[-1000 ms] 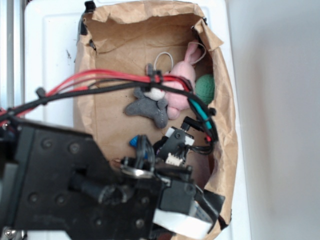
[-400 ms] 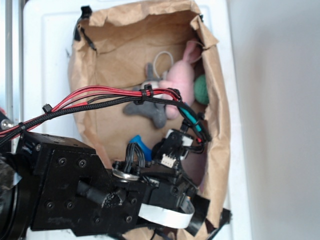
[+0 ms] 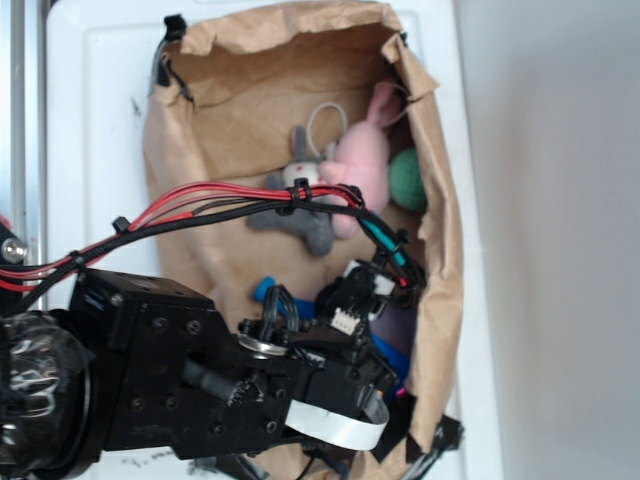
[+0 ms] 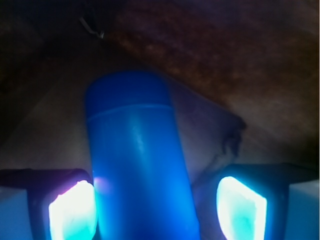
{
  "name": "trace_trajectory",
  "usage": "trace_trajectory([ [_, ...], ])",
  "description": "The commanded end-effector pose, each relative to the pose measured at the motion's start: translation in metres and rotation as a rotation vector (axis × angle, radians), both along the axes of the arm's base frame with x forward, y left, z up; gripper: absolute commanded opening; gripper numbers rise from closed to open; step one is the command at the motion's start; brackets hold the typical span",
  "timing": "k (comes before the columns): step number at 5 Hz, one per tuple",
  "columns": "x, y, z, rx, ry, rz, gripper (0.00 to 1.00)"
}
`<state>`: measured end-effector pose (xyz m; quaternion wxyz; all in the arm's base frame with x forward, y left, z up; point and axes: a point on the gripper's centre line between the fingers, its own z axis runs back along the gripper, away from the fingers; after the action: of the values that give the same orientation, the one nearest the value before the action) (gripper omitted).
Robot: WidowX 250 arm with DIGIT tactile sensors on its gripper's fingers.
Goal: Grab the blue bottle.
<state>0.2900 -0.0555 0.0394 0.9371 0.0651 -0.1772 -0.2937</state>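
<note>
Gripper point(image 4: 157, 210) now sits lower over the bottle point(image 4: 137, 160), jaws spread and unclenched, left pad point(image 4: 72, 210) touching its side, right pad apart at 3 o'clock. Bottle lies on the bag point(image 3: 230, 120) floor; closing should secure it.

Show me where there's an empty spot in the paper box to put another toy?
The bare brown floor at the upper left, between the box's far wall and the grey plush, is free. The right side is crowded: pink bunny, green ball, and lower down the arm over the blue bottle.
</note>
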Motion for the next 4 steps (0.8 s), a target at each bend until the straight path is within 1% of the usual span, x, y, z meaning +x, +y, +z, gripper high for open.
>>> trace_trajectory([
  [1,-0.001,0.010,0.004,0.014,-0.026,0.064,0.00],
  [2,0.001,0.022,0.025,-0.033,-0.022,0.111,0.00],
  [3,-0.002,0.044,0.067,-0.087,-0.033,0.206,0.00],
  [4,0.001,0.068,0.098,-0.077,-0.029,0.340,0.00],
])
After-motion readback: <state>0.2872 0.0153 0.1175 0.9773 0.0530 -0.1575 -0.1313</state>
